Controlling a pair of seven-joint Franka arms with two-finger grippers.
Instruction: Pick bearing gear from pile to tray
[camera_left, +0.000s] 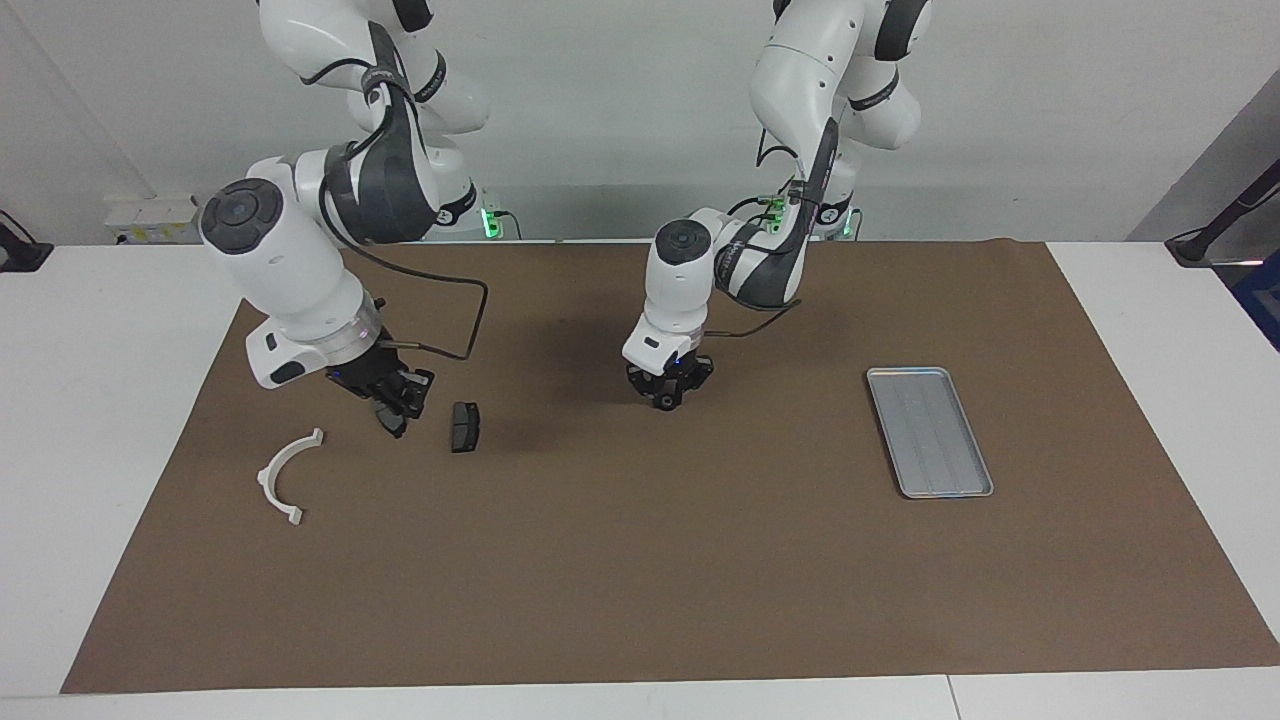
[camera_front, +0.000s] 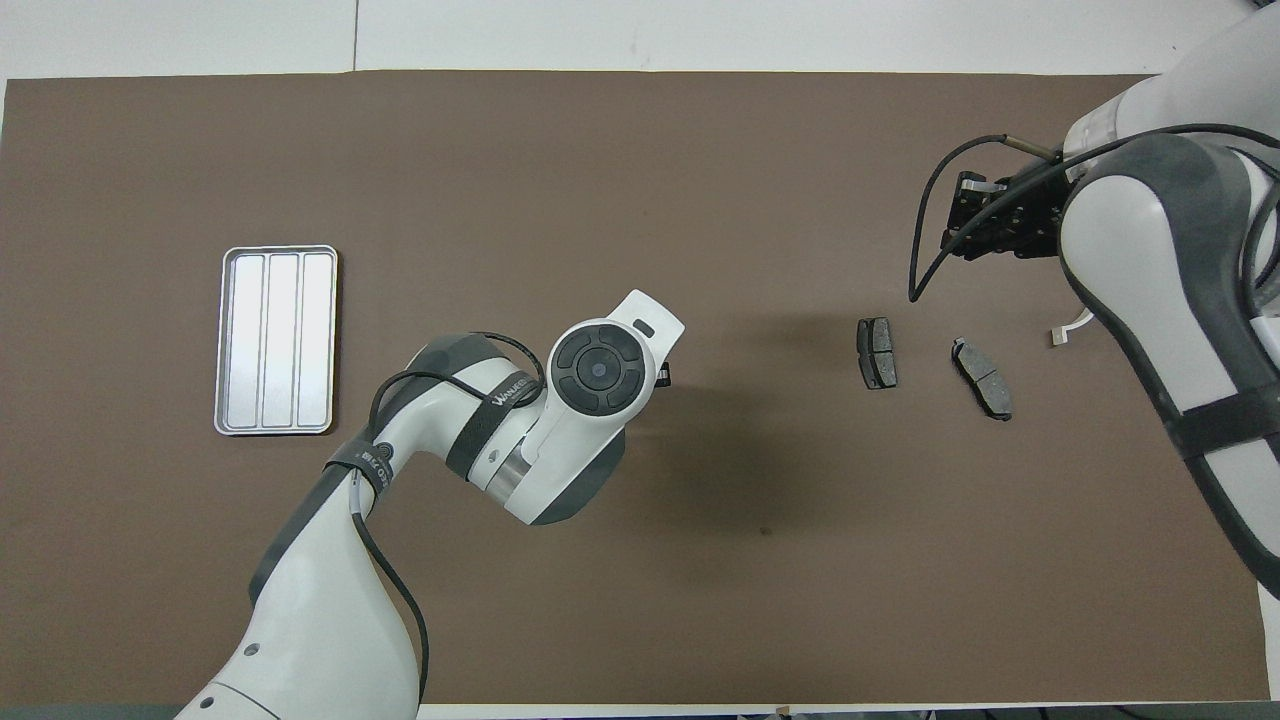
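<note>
My left gripper (camera_left: 666, 397) is down at the brown mat's middle, its fingers drawn together on a small black round piece, the bearing gear (camera_left: 664, 402). In the overhead view the wrist hides nearly all of this gripper (camera_front: 663, 377). The silver ribbed tray (camera_left: 930, 432) (camera_front: 276, 340) lies bare toward the left arm's end. The pile lies toward the right arm's end: a white arc (camera_left: 285, 475) and two dark brake pads (camera_front: 877, 352) (camera_front: 982, 377). My right gripper (camera_left: 395, 420) (camera_front: 965, 215) hangs shut over the mat between the arc and a brake pad (camera_left: 464, 426).
The brown mat (camera_left: 640, 580) covers most of the white table. In the overhead view, the right arm covers all of the arc except one end (camera_front: 1062, 335). A cable (camera_left: 470, 320) loops from the right wrist above the mat.
</note>
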